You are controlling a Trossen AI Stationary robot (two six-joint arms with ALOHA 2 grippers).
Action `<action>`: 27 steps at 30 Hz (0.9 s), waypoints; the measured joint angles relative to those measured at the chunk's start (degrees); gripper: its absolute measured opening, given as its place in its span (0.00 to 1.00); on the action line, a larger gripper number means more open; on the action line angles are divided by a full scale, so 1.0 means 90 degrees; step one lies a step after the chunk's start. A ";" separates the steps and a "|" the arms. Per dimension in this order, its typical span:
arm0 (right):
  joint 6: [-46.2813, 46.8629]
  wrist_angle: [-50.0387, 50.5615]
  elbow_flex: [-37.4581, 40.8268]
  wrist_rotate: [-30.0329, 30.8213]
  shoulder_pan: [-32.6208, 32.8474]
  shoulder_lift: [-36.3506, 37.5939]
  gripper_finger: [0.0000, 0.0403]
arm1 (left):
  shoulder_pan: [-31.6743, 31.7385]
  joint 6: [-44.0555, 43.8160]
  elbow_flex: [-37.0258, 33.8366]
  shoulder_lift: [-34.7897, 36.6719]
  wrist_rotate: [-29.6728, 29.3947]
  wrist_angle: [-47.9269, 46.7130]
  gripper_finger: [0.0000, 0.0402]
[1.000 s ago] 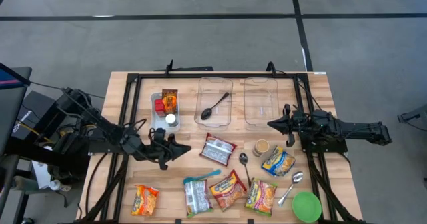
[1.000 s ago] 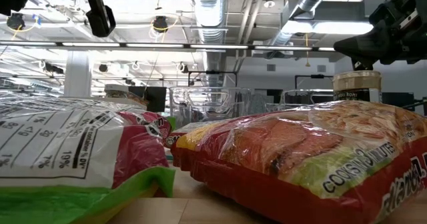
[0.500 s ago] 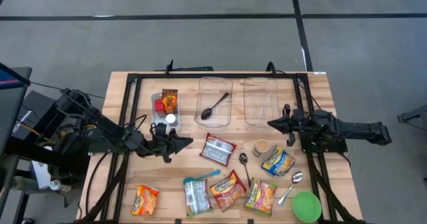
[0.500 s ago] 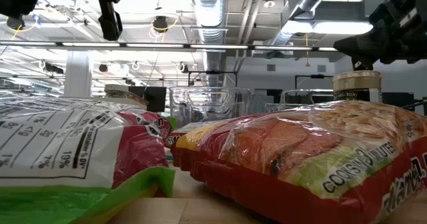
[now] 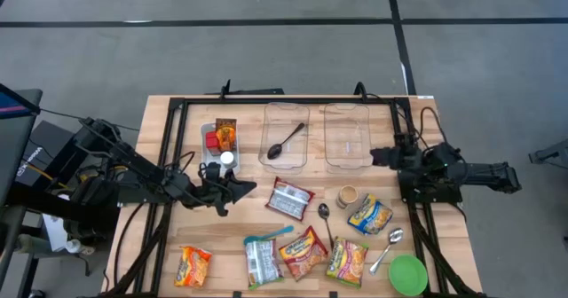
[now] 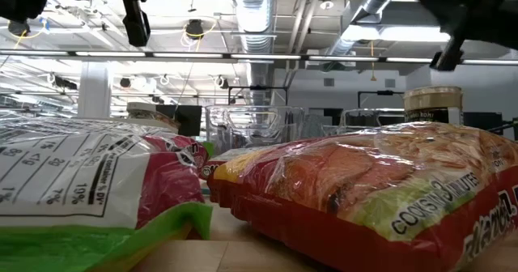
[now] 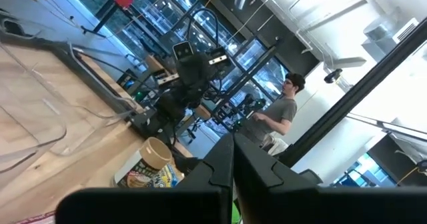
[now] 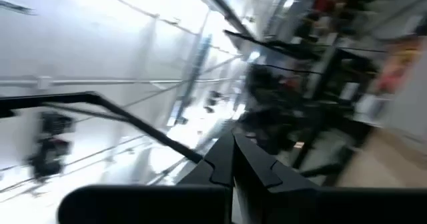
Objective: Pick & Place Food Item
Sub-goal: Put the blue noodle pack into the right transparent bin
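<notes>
A: Where are the two grippers?

B: In the high view the left gripper (image 5: 251, 188) sits left of centre, above the desk (image 5: 160, 121), its fingers (image 7: 227, 164) clenched together with nothing between them. The right gripper (image 5: 376, 156) is at the right of the frame, beside the lower right corner of the right clear tray (image 5: 347, 135); its fingers (image 8: 230, 161) are pressed shut too, grasping nothing.

A: And the food?

B: A silver and red packet (image 5: 290, 198) lies at the centre, just right of the left gripper. Along the lower edge are an orange packet (image 5: 193, 266) at lower left, a green and white packet (image 5: 262, 262), a red packet (image 5: 304, 253) and another orange packet (image 5: 347, 260). A yellow and blue packet (image 5: 371, 215) lies next to a small round cup (image 5: 348, 196).

A: Anything in the trays?

B: The left clear tray (image 5: 287, 112) holds a dark spoon (image 5: 284, 143). A small bin (image 5: 205, 152) at upper left holds snacks and a white-capped bottle (image 5: 228, 159). A green bowl (image 5: 407, 274) sits at lower right, with a metal spoon (image 5: 388, 247) beside it. A person (image 7: 279, 111) shows in the left wrist view, beyond the desk.
</notes>
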State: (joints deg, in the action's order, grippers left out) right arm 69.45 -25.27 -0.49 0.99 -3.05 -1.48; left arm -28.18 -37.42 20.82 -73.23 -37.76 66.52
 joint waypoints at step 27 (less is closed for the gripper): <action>-0.0192 0.8444 -0.4979 -0.0598 0.0483 -0.2200 0.00 | 0.0000 0.0176 0.0000 0.0000 -0.0027 0.0165 0.00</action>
State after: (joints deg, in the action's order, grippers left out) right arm 67.72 50.73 -45.30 -4.40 1.29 -21.28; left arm -28.18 -35.83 20.82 -73.23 -38.00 68.01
